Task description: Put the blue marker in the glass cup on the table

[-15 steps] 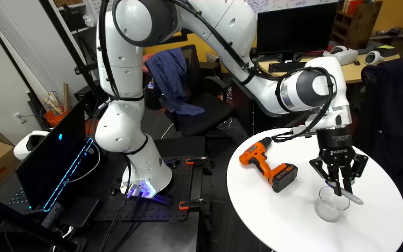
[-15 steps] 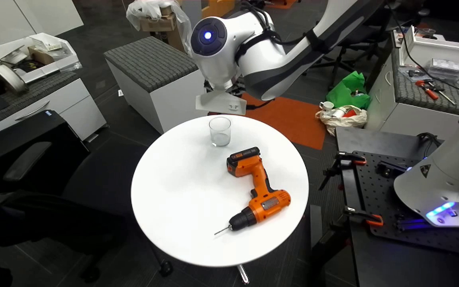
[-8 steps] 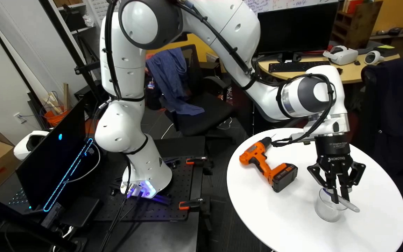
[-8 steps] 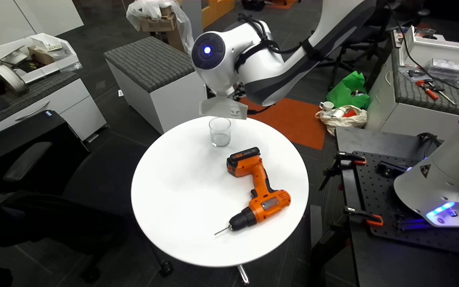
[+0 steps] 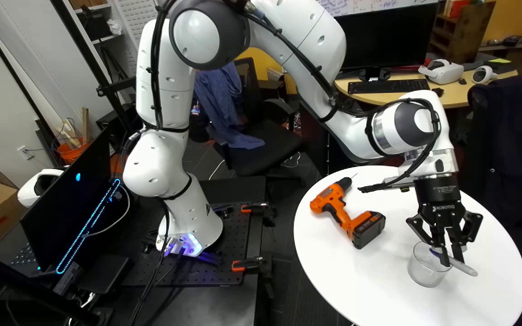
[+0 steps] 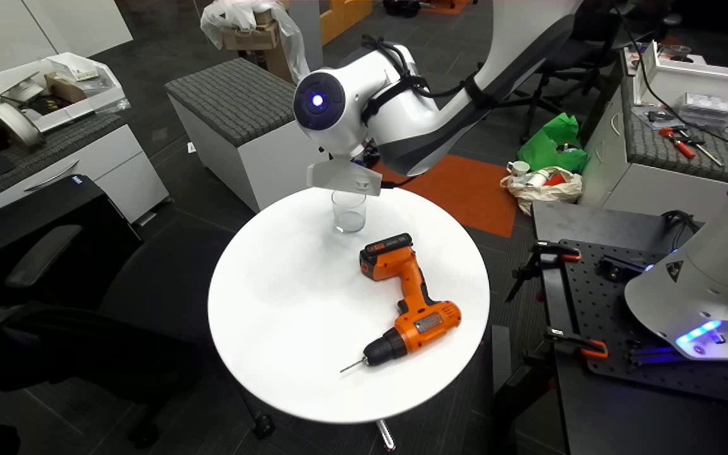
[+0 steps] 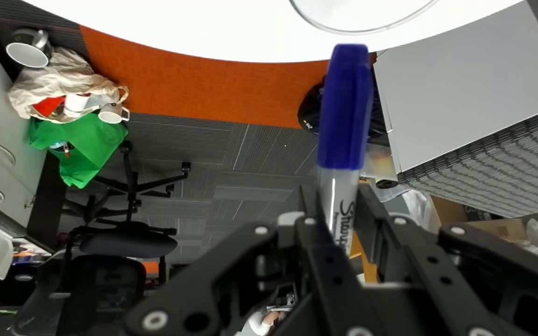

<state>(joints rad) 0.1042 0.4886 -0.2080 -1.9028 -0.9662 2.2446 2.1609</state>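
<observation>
Blue Sharpie marker (image 7: 343,149) clamped in Robotiq gripper (image 5: 451,259) near the glass cup (image 5: 425,268), capped end toward cup; vs a moment ago gripper has shifted sideways relative to cup, cup itself hasn't moved

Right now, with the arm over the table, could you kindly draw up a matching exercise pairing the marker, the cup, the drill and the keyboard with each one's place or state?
1. Blue marker
2. Glass cup
3. Drill
4. Keyboard

A. Orange and black, lying on its side
B. On a desk, in front of a monitor
C. Gripped by the hand
D. Clear, standing upright on the white table

Pairs: 1-C; 2-D; 3-A; 4-B
</observation>
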